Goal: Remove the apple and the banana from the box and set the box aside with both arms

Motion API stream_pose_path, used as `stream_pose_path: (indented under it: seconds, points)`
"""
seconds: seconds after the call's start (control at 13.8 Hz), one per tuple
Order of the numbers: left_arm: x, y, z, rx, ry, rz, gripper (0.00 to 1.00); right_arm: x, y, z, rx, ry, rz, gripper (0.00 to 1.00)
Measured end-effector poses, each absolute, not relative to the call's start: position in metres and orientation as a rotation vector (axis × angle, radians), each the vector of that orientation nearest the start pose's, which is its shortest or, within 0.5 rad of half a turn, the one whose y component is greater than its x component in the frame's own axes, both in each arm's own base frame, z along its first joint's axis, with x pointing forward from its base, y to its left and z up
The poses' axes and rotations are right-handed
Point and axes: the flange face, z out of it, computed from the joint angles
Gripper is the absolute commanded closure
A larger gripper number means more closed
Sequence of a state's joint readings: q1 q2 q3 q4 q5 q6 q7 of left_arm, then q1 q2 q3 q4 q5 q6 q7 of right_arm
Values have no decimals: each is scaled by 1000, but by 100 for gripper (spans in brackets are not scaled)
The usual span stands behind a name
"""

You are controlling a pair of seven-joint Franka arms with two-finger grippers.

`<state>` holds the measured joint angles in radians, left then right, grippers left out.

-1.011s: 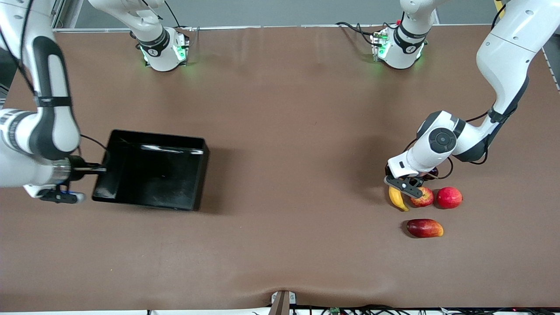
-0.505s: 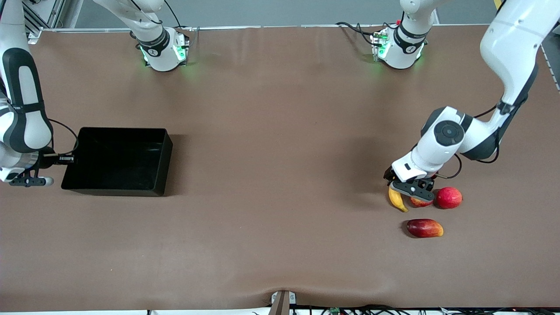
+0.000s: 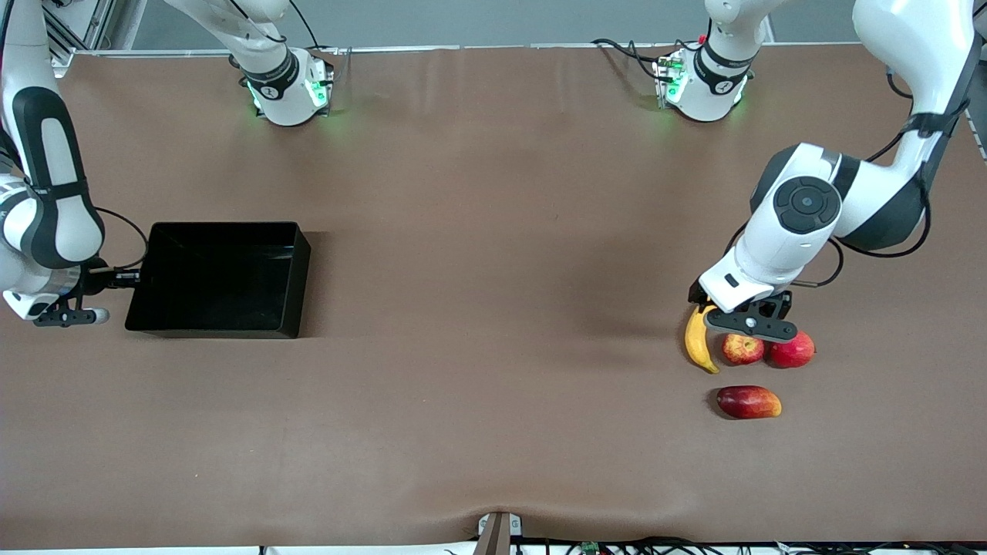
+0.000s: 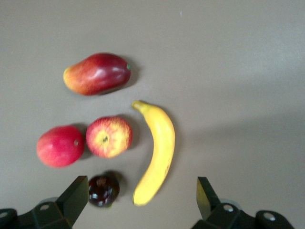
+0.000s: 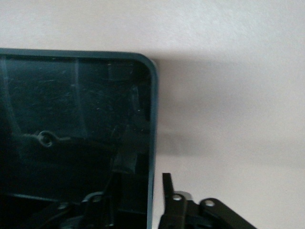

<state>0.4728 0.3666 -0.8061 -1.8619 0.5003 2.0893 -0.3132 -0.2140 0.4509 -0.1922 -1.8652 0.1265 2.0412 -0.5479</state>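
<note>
The shiny black box sits flat at the right arm's end of the table, with the right gripper half open around its wall. The left gripper, open wide and empty, hangs over the yellow banana, which lies just beside the blotchy apple.

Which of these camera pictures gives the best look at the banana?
The left wrist view: the banana lies whole and large beside the small apple, nothing covering it. The front view shows it small, its upper tip tucked under the left tool. The right wrist view shows only the black tray, no banana.
</note>
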Motion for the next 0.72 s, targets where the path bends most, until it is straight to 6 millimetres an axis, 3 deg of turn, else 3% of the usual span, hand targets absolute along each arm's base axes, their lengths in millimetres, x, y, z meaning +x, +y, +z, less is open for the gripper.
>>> stream_pose_path:
  seconds: [0.14,0.29,0.51,0.72]
  points:
    - [607,-141,402,-2976,260,24,0,580,-226,289,-2967,-186,328,0]
    - [620,-126,447,-3000,163,45,0,609,-211,333,-2985,-262,254,0]
    - [630,-106,506,-2999,72,26,0,658,-162,415,-3036,-435,68,0]
    - [627,-93,537,-2985,26,53,0,681,-130,482,-3066,-537,-86,0]
